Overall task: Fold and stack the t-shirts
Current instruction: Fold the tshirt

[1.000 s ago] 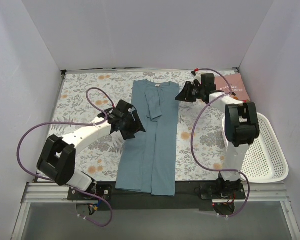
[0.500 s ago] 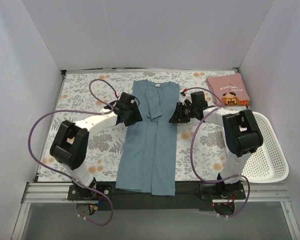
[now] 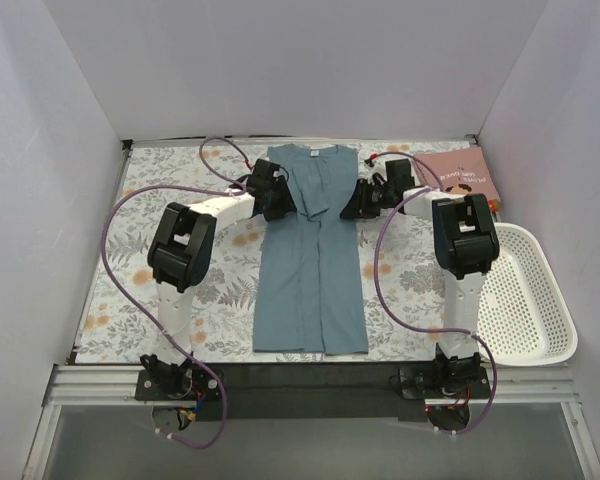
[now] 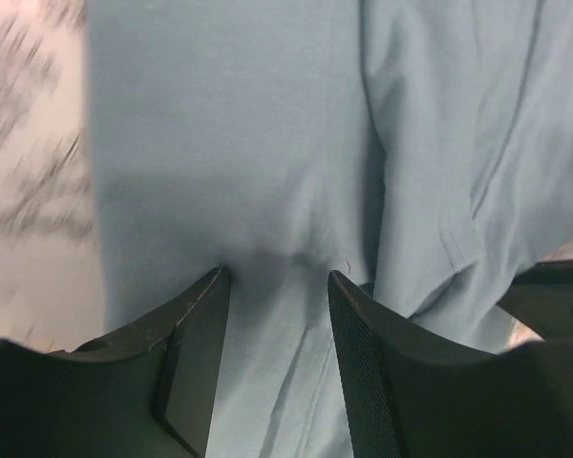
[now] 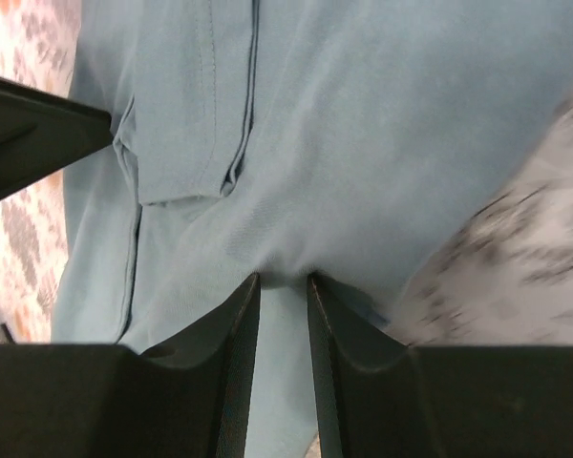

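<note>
The teal-blue t-shirt point(image 3: 310, 280) lies folded into a long strip down the middle of the table, collar end at the far side. My left gripper point(image 3: 273, 197) is on its left edge near the far end. In the left wrist view my left gripper point(image 4: 272, 277) has a puckered fold of teal cloth point(image 4: 220, 143) between its jaws. My right gripper point(image 3: 363, 198) is on the right edge opposite. In the right wrist view my right gripper point(image 5: 282, 279) is part open over the teal cloth point(image 5: 363, 143). The pink t-shirt point(image 3: 460, 178) lies folded at the far right corner.
A white perforated basket point(image 3: 555, 320) stands at the right edge of the table. The floral table cloth point(image 3: 120, 260) covers the table. White walls close in the far side and both sides. Purple cables loop over both arms.
The left gripper moved toward the far side and onto the shirt's edge. The teal shirt slid toward the far side; its near hem has left the table's front edge.
</note>
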